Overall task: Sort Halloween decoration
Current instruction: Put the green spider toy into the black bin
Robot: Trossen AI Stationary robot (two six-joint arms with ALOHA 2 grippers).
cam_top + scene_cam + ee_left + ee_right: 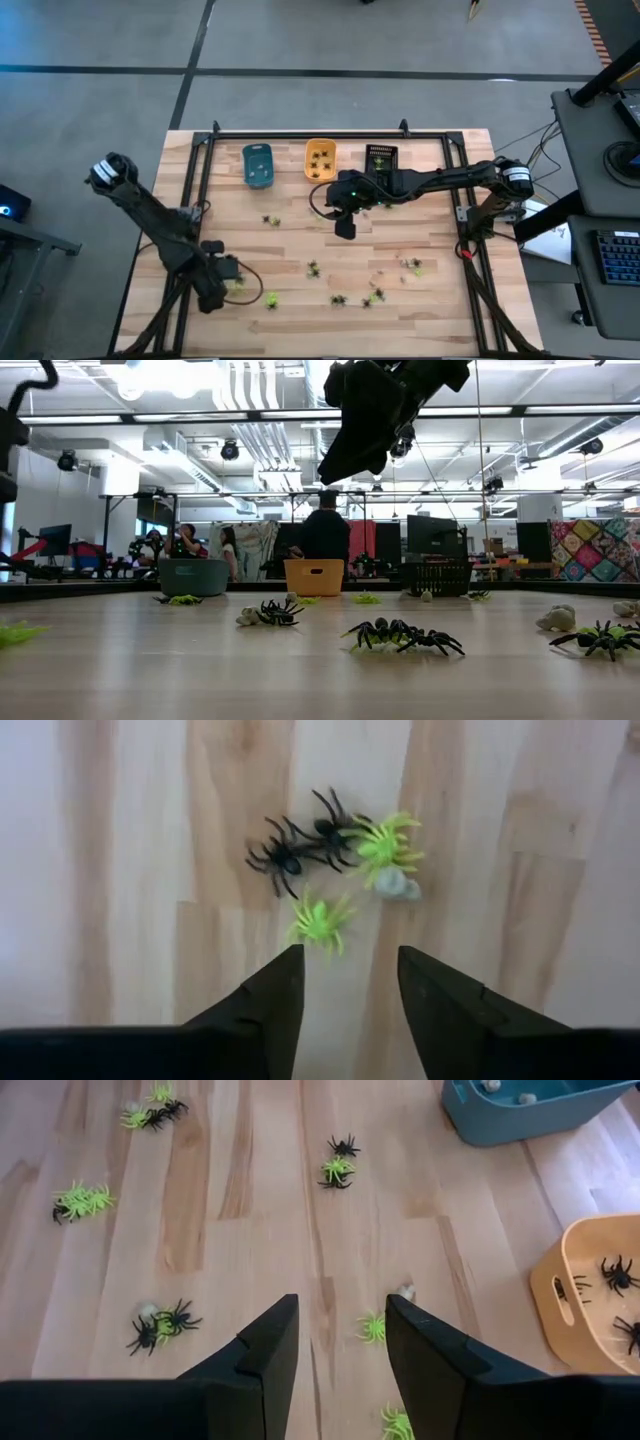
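Left claw (345,985) hung over the tabletop (300,250) near its front left, fingers parted, empty, just short of a yellow-green spider (319,921); two black spiders (300,845) beyond. Right claw (340,1335) was parted and empty above mid-tabletop. Spiders lay scattered; blue tray (258,165), orange tray (320,159) with black spiders, black tray (380,158) at the back.

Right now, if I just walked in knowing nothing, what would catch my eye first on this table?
Probably the tiny plastic spiders, black and yellow-green, strewn over the wooden table. Next, three small trays along its far edge: blue tray, orange tray holding black spiders, black tray. The right gripper hangs mid-table; the left gripper stands open over a small spider cluster.
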